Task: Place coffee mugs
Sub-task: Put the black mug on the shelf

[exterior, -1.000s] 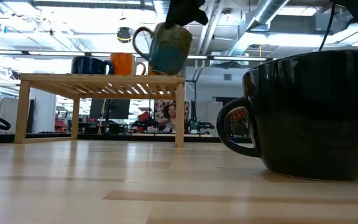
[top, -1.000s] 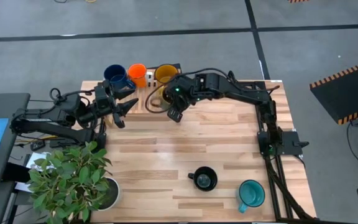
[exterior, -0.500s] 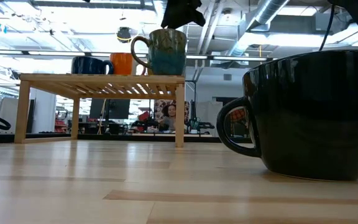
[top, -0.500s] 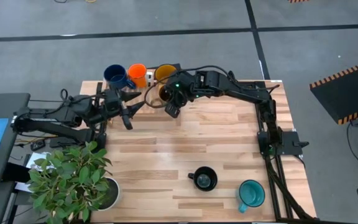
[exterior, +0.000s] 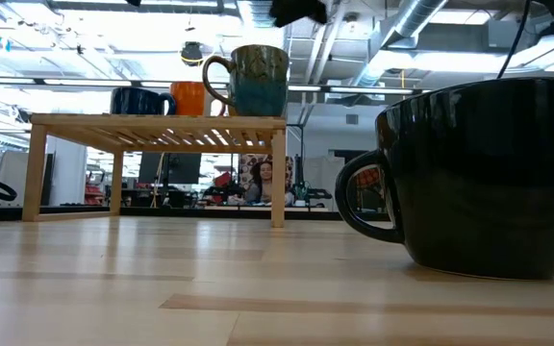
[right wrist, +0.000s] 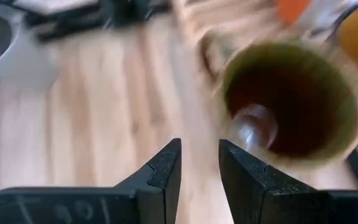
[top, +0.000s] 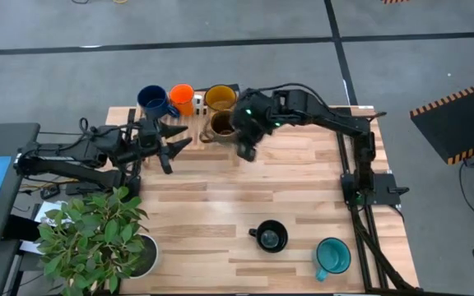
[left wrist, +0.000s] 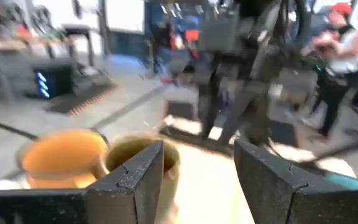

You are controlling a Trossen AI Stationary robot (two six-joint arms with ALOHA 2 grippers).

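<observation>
The olive-brown mug stands upright on the wooden rack, at its right end, handle toward the table's left. Behind it on the rack are the dark blue, orange and yellow mugs. The black mug and the teal mug sit on the table near its front edge. My right gripper is open, just right of the olive-brown mug and above it; its wrist view looks down into that mug. My left gripper hovers open at the rack's left side.
A potted plant in a white pot fills the near left corner. The black mug looms large in the low view. Bare wood lies between the rack and the two front mugs. People show in the room beyond the table.
My right gripper carried the tilted olive-brown mug toward the far edge and set it upright on the rack's right end. It then let go and drew up and to the right. My left gripper shifted a little right, toward the rack.
</observation>
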